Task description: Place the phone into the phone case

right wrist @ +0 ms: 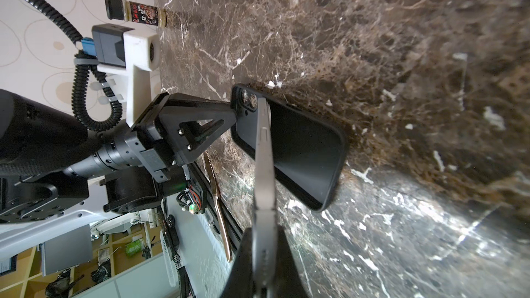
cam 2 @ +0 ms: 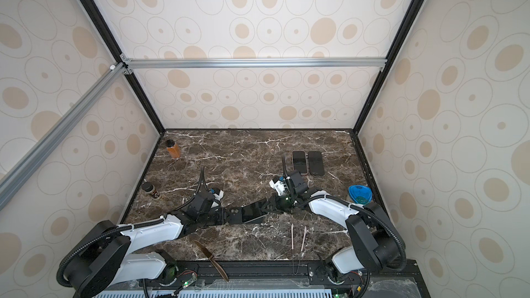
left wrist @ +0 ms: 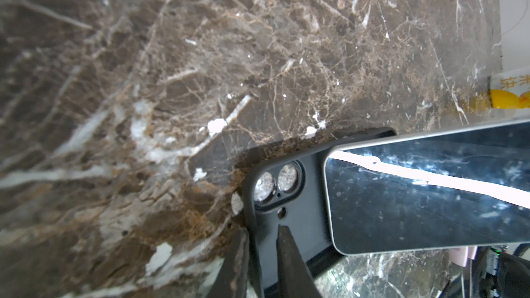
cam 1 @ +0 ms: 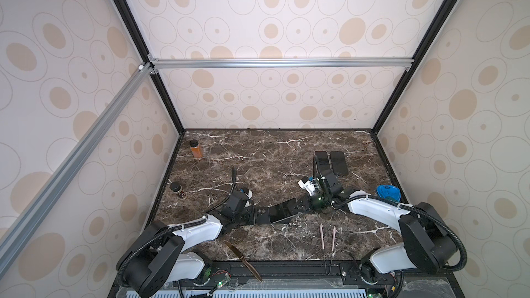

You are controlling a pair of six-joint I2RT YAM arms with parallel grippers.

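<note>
In my left wrist view the phone (left wrist: 430,196) runs off the frame, and my left end effector (left wrist: 261,235) covers one end of the phone case (left wrist: 289,204). My right wrist view shows the phone edge-on, screen unseen, one end inside my right end effector (right wrist: 263,247).

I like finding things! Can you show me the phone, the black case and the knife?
phone (left wrist: 430,196), left wrist view, on its dark shiny screen.
black case (left wrist: 314,196), left wrist view, on the flat part beside the camera holes.
knife (cam 1: 243,260), in a top view, on its middle, near the table's front edge.
</note>
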